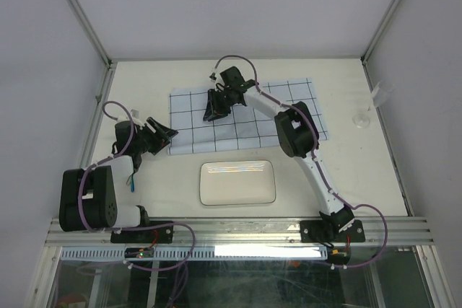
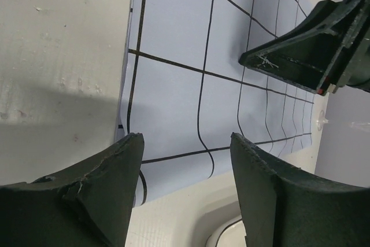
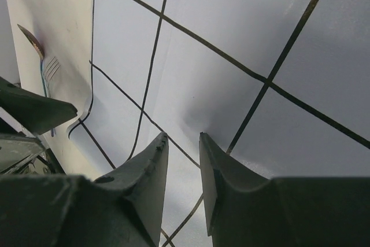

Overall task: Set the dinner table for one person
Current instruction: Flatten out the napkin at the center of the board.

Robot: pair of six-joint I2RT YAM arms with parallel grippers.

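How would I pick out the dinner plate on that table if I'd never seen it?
Look at the big cream-white table, then at the pale-blue gridded cloth spread near its middle. Just on the near side of that cloth, on bare tabletop, lies the plate: a plain white rectangle with rounded corners, glossy and unlined.

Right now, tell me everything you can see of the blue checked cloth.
The cloth is a thin, limp pale-blue rectangle with a dark grid. It lies spread, slightly askew, on the dinner table, beyond the white plate and apart from it. Its near edge curls up a little. The right tool is down over its far-left part; the open left tool is at its left edge.
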